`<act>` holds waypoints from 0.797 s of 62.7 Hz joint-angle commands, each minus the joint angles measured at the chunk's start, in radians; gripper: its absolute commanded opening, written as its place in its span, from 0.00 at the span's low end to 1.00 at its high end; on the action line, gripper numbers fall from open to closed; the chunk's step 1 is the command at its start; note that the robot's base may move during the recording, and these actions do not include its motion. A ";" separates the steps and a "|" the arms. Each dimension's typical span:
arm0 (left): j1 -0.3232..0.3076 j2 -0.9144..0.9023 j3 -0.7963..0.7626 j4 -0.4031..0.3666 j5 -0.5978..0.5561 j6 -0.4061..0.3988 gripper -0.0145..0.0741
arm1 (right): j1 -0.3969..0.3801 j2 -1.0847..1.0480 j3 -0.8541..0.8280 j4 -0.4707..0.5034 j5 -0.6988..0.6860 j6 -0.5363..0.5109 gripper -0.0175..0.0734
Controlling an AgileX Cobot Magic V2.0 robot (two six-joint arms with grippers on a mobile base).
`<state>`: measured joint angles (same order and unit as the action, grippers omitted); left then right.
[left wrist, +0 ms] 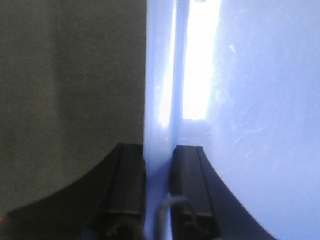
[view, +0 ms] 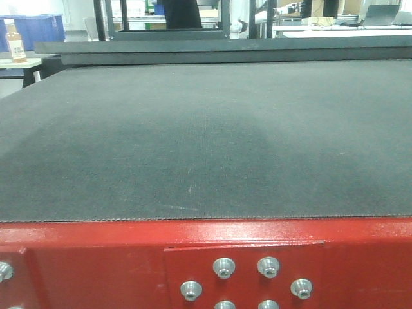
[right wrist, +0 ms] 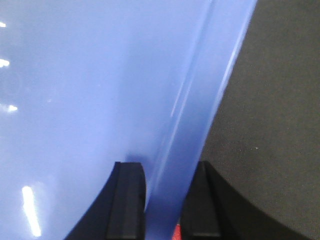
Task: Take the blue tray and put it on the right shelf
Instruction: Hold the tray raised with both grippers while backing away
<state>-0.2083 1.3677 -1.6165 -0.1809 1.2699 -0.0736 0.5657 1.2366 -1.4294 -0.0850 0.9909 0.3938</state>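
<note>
Both grippers (left wrist: 159, 152) (right wrist: 164, 170) on blue tray (right wrist: 75, 100) rim

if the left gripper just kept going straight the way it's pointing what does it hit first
The blue tray: its rim is already between the left gripper's jaws and runs on ahead along that line. Beside it only black mat shows; depth is hard to judge.

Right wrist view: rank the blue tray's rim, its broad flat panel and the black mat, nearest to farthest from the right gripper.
1. Rim of the blue tray: centre, pinched between the right gripper's fingers.
2. Flat panel: left, adjoining the rim.
3. Black mat: right, behind the tray.
</note>
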 commanded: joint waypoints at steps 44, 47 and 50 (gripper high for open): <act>-0.153 -0.034 -0.026 0.108 -0.043 0.007 0.11 | -0.006 0.040 -0.020 -0.140 -0.022 -0.036 0.27; -0.153 -0.034 -0.026 0.108 -0.043 0.007 0.11 | -0.006 0.040 -0.020 -0.140 -0.019 -0.036 0.27; -0.153 -0.034 -0.026 0.104 -0.043 0.007 0.11 | -0.006 0.040 -0.020 -0.140 -0.016 -0.036 0.27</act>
<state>-0.3470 1.3677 -1.6165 -0.0726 1.2602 -0.0921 0.5638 1.2988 -1.4252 -0.1758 1.0261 0.3974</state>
